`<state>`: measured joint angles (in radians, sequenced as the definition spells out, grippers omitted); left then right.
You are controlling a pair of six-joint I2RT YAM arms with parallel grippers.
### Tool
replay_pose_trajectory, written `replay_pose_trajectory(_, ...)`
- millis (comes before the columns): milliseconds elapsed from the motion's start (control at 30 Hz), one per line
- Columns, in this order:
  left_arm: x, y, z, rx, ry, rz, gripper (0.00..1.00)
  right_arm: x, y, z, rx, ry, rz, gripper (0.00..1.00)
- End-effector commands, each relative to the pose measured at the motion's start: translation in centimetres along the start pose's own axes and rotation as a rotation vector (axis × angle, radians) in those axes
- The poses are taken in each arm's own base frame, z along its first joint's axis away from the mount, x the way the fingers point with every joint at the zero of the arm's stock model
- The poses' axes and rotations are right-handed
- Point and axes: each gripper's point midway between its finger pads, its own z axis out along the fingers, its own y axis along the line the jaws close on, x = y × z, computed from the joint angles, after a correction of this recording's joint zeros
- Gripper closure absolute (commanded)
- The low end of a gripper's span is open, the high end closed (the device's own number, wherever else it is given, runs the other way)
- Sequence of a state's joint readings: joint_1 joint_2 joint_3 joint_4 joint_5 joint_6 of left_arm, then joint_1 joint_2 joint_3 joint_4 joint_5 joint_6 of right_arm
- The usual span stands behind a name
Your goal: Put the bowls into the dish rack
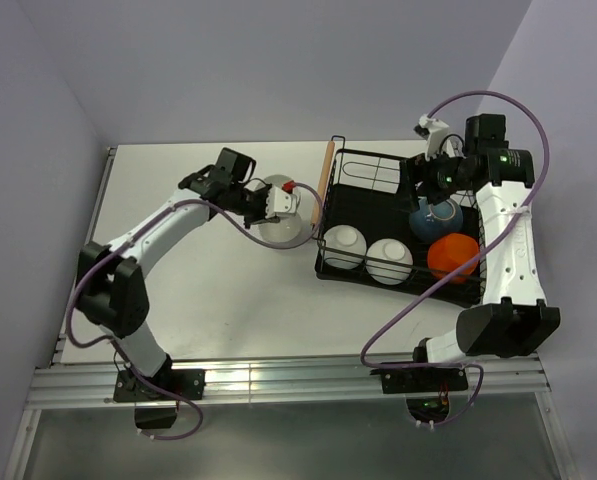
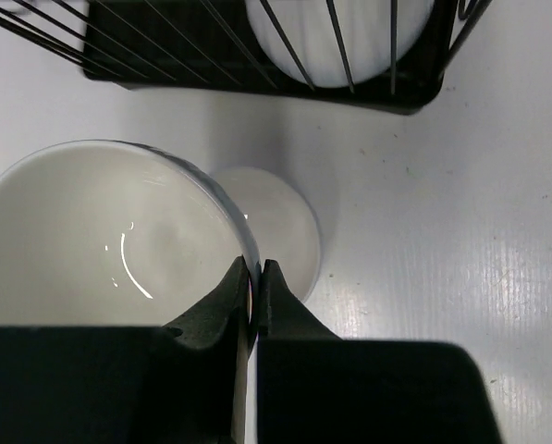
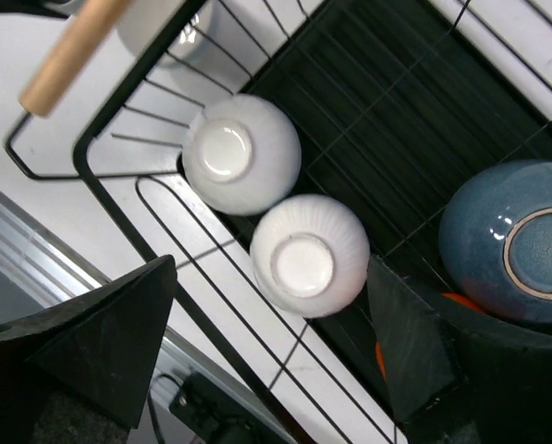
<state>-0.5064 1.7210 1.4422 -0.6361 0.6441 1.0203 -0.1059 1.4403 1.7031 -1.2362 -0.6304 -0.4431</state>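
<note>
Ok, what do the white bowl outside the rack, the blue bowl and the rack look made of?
White bowl: probably glazed ceramic, glossy with sharp highlights. Blue bowl: glazed ceramic, mottled sheen, pale foot ring. Dish rack: black wire, likely coated metal; its handle looks like pale wood.

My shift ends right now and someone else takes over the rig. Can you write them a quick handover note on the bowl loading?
Left claw: shut on the rim of a white bowl, just outside the dish rack at its left end. A white round shape shows behind that bowl. It may be another bowl, but I cannot tell.
Right claw: open and empty, over the rack.
Done: four bowls sit in the rack: two white ones, the blue bowl and the orange bowl.
Left: load the gripped white bowl, then check what lies behind it.
</note>
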Motion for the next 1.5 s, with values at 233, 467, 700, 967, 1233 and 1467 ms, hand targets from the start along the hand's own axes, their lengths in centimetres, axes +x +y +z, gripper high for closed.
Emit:
replay_pose_trajectory(233, -10.9, 1.7, -10.7, -0.331, -0.230, 0.173, 1.00, -6.7, 3.2, -3.8, -0.041, -0.304, 0.083, 0.00)
replay_pose_trajectory(467, -17.7, -0.2, -14.9, -0.413, -0.396, 0.222, 1.00, -10.1, 3.8, -4.6, -0.083, -0.446, 0.226, 0.00)
replay_pose_trajectory(700, -25.1, -1.9, -14.7, -0.387, -0.609, 0.208, 1.00, -12.0, 9.0, -8.3, -0.279, -0.612, 0.301, 0.00)
replay_pose_trajectory(967, -29.4, -1.2, -11.5, -0.349, -0.727, 0.180, 1.00, -11.2, 11.7, -9.0, -0.379, -0.584, 0.348, 0.00)
replay_pose_trajectory(1233, -30.6, -1.8, -8.8, -0.306, -0.754, 0.146, 1.00, -8.9, 12.0, -6.2, -0.388, -0.496, 0.435, 0.00)
replay_pose_trajectory(1467, -32.1, -2.4, -8.2, -0.282, -0.787, 0.152, 1.00, -7.1, 11.8, -3.1, -0.353, -0.401, 0.465, 0.00)
